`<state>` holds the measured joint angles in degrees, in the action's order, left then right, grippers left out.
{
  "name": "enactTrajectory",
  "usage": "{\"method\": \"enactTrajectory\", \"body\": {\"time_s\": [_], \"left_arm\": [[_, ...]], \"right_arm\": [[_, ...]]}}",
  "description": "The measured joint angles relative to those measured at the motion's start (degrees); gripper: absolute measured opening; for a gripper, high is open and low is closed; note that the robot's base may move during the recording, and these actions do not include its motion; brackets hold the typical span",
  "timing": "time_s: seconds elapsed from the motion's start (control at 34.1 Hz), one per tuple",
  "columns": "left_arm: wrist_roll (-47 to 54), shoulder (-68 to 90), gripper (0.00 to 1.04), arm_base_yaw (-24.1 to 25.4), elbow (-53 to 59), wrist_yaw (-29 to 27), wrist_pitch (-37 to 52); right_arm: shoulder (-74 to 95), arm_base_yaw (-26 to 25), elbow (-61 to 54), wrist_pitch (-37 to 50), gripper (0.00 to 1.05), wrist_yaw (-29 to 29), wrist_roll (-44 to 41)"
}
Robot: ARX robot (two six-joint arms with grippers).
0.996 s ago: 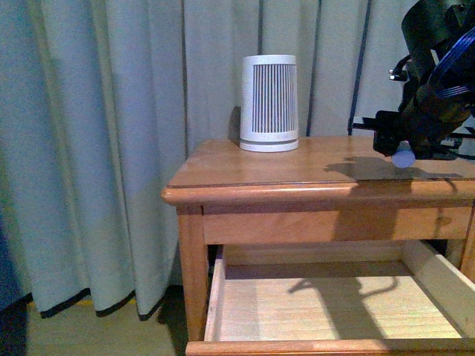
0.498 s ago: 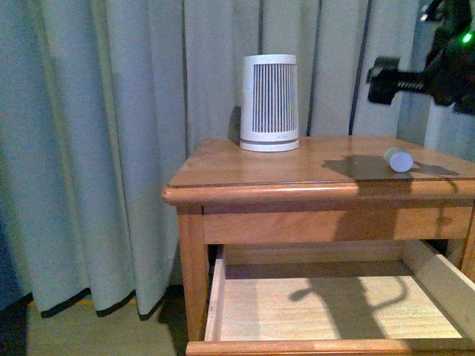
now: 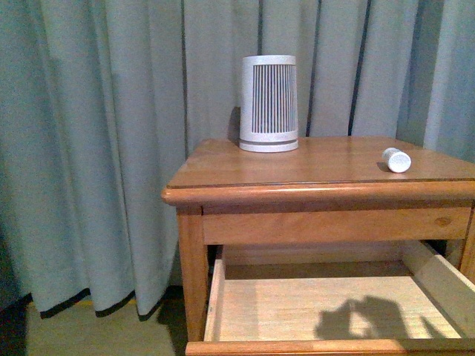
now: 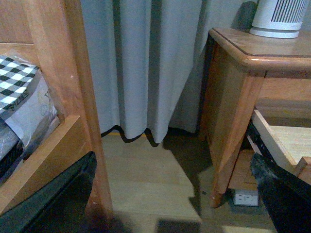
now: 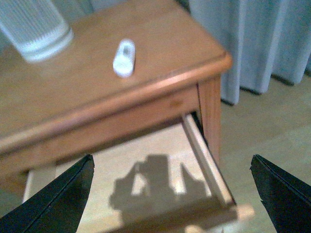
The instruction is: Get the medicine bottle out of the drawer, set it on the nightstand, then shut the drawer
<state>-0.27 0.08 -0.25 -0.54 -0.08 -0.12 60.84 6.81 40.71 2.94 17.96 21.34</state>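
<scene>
One bottle (image 3: pixel 396 159) is seen lying on its side on the nightstand (image 3: pixel 223 194) top, right part, near the front edge; also shown in the right wrist view (image 5: pixel 124 58). It's small, white plastic w/ cap, so judged light, stiff, smooth and a bit slippery. Being round and on its side, it is likely to roll if nudged. If re-gripped, it's best taken across the body mid-length, jaws square to its axis, light squeeze only. No regrip seems needed, as placement looks done.

The drawer (image 3: pixel 332 345) is left pulled out below the top, pale inside (image 5: pixel 146 160) bare, nothing seen in it. Its front is mostly cut off at the near edge of the front view; the knob is not seen. Closing is judged the remaining step: a flat push on the front panel, straight toward the far side, not too hard so the bottle isn't jolted.

Right gripper (image 5: pixel 170 194): fingers spread wide apart, empty, held above and near of the drawer. Left gripper (image 4: pixel 170 194): fingers apart too, empty, low down, left of the nightstand, by a bed frame (image 4: pixel 73 97).

Far left on the top stands a ribbed cylinder (image 3: pixel 269 103), well apart from the bottle. Curtain (image 3: pixel 96 148) behind.
</scene>
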Motion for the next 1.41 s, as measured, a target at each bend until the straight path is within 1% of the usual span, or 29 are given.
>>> {"method": "enactTrajectory", "body": {"time_s": [0.03, 0.15, 0.18, 0.26, 0.35, 0.41, 0.53, 0.73, 0.85, 0.97, 1.08, 1.2, 1.41], "left_arm": [[0.0, 0.0, 0.98, 0.0, 0.0, 0.0, 0.0], [0.0, 0.0, 0.98, 0.0, 0.0, 0.0, 0.0], [0.0, 0.0, 0.98, 0.0, 0.0, 0.0, 0.0], [0.0, 0.0, 0.98, 0.0, 0.0, 0.0, 0.0], [0.0, 0.0, 0.98, 0.0, 0.0, 0.0, 0.0], [0.0, 0.0, 0.98, 0.0, 0.0, 0.0, 0.0], [0.0, 0.0, 0.98, 0.0, 0.0, 0.0, 0.0], [0.0, 0.0, 0.98, 0.0, 0.0, 0.0, 0.0], [0.0, 0.0, 0.98, 0.0, 0.0, 0.0, 0.0], [0.0, 0.0, 0.98, 0.0, 0.0, 0.0, 0.0], [0.0, 0.0, 0.98, 0.0, 0.0, 0.0, 0.0], [0.0, 0.0, 0.98, 0.0, 0.0, 0.0, 0.0], [0.0, 0.0, 0.98, 0.0, 0.0, 0.0, 0.0]], "right_arm": [[-1.7, 1.3, -4.9, 0.9, 0.98, 0.2, 0.1], [-2.1, 4.9, -16.8, 2.1, 0.98, -0.4, 1.3], [-1.2, 6.8, -20.9, 2.9, 0.98, -0.4, 2.0], [0.4, 9.0, -24.0, 4.4, 0.98, -0.5, 2.8], [3.7, 10.6, -25.9, 8.6, 0.98, 0.4, 2.9], [7.4, 10.7, -26.2, 13.4, 0.98, 1.2, 2.7], [12.9, 10.1, -25.9, 19.9, 0.98, 1.7, 1.4], [30.2, 6.8, -20.0, 35.7, 0.98, 2.1, -4.1], [38.8, 5.6, -14.0, 39.6, 0.98, 1.9, -7.9], [43.6, 4.6, -8.4, 40.2, 0.98, 2.0, -10.2], [50.4, 2.9, 1.2, 39.7, 0.98, 1.7, -13.6], [55.4, 1.0, 11.1, 35.2, 0.98, 1.0, -15.3], [59.4, -0.9, 18.5, 32.2, 0.98, 1.3, -17.2]]}}
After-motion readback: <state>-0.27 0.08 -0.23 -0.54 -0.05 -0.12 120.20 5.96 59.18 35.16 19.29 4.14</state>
